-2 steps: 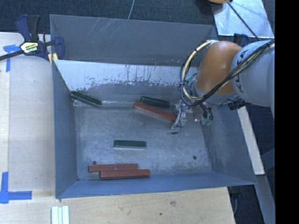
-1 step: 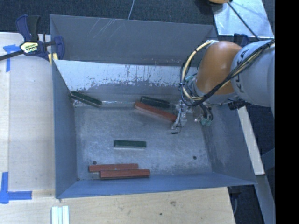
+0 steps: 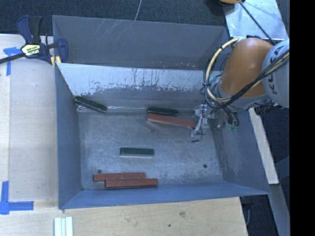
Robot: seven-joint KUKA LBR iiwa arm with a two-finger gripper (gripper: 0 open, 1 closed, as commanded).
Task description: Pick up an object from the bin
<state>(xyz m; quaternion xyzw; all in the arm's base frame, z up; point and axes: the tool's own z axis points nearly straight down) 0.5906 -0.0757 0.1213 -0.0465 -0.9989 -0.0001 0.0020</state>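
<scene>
Evidently early yet, with nothing raised and nothing seen in a grasp; places the gripper (image 3: pixel 198 128) low at the right of the bin (image 3: pixel 187 157), right at the right-hand end of a red bar (image 3: pixel 170 121) lying flat near the back wall; cannot tell the gripper's opening, nor whether shut on that end — touching or just beside, no more to be said; marks this red bar as the likeliest thing of the task, being nearest by far, though only as a judgement; notes a green bar (image 3: pixel 163 111) just behind it, close along its back edge, perhaps touching, and so apt to be nudged or dragged along in any lift; sees a second green bar (image 3: pixel 90 104) at the back-left corner, a third green bar (image 3: pixel 137 152) flat and alone mid-floor, and a pair of red bars (image 3: pixel 126 180) side by side at the front, touching — all well apart from the gripper; leaves, then, nearly the whole job: closing firmly on the bar's end or shifting toward its middle, lifting clear of the floor, and keeping level, with a fair risk of swing or slip from an end-on hold.
</scene>
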